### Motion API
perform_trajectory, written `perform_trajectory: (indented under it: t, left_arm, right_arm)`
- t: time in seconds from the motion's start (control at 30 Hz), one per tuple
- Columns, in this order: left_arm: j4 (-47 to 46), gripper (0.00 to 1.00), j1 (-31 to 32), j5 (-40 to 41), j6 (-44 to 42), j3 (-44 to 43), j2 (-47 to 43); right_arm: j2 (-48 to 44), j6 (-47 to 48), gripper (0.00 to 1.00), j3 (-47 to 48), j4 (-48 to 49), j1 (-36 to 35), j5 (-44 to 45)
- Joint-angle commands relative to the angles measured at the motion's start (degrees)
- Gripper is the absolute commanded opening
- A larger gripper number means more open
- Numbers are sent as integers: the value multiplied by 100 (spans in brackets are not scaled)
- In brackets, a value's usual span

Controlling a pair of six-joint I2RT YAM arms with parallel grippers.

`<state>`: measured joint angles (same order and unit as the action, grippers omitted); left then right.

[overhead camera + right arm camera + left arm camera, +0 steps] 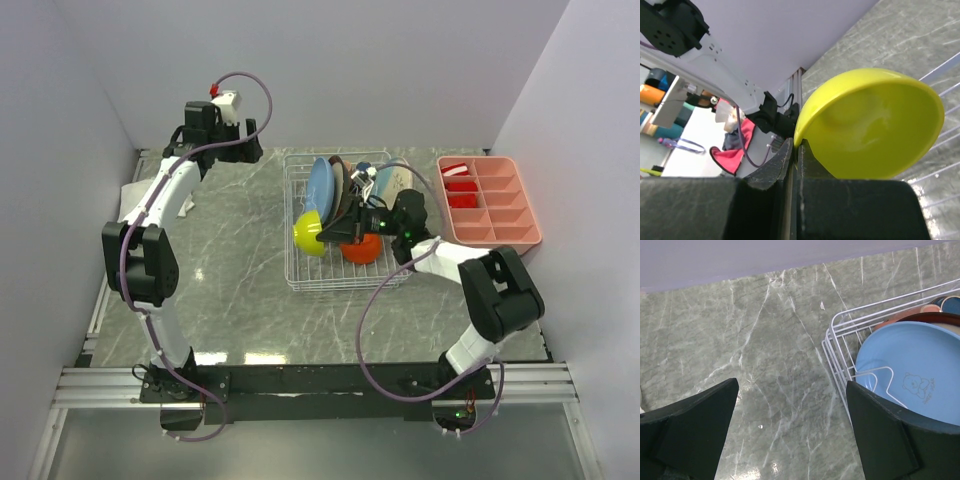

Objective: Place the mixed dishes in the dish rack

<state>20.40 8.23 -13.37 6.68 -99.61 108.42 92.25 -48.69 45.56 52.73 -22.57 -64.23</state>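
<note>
The right end effector (795, 149) is pressed together on the rim of the yellow-green bowl (875, 125). It holds the bowl on edge at the left side of the dish rack (300, 278). The left end effector (792, 412) hangs spread wide over grey-green marble worktop (765, 350), with the rack's corner just to its right. Pale lilac walls (350, 70) close in the worktop. Beyond the held bowl, a light blue plate (920, 375) and a maroon-rimmed plate (940, 317) stand in the rack. An orange bowl (360, 250) sits just beside the right end effector. A pink tray (490, 236) lies well to its right.
</note>
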Motion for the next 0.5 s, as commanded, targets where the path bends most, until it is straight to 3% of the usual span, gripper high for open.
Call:
perform_trajectory:
  t: [0.0, 0.47]
  left_arm:
    - [-142, 96, 3, 1, -61, -14, -23]
    - [-335, 96, 12, -26, 9, 188, 4]
  right_arm:
    - [328, -598, 0, -47, 1301, -116, 182]
    - [549, -282, 0, -320, 238, -380, 1588]
